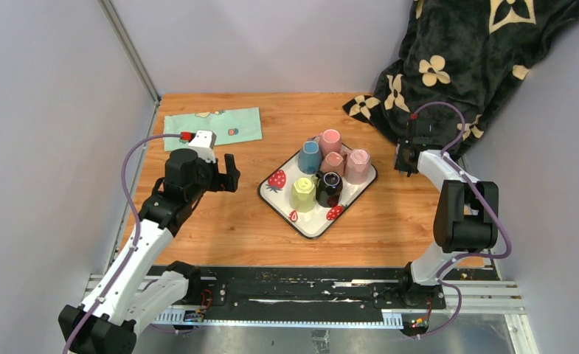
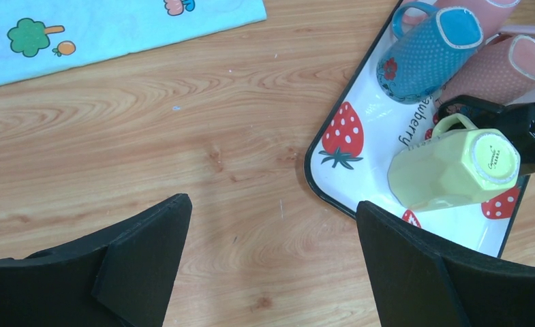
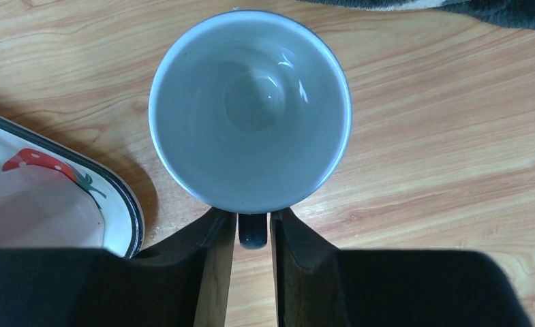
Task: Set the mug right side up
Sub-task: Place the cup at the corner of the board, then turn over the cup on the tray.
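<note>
The right gripper (image 3: 253, 214) has its fingers (image 3: 217, 238) drawn narrow, one on each side of the dark handle (image 3: 253, 235) of the mug (image 3: 251, 109), just starting to open around it. The handle sticks out from the mug wall towards the wrist, so the bowl lies straight ahead of the fingertips. The wrist camera looks down into a pale, empty interior ringed by a pale blue rim. That puts the mug's long axis upright, mouth up, with its base on the wooden table (image 1: 220, 221).

The mug stands off the tray (image 3: 125, 204), just beside its right-hand edge, between the tray and the dark flowered blanket (image 1: 448, 66). From above, the right wrist covers it, so only the wrist view shows it. The turn looks done. What remains, I judge, is to let go and draw up and back along the handle's own line, since a sideways exit could catch the handle and tip the mug towards the tray.

On the tray the other cups, among them a yellow cup (image 2: 455, 170) and a blue cup (image 2: 428, 51), show their bases.

The left gripper (image 2: 271, 204) hangs over bare wood off the tray's left side, fingers spread wide and holding nothing. It is on the far side of the tray from the mug, so the right arm is much the nearer one. A pale printed cloth (image 1: 212, 125) lies beyond the tray's left side, towards the back wall
</note>
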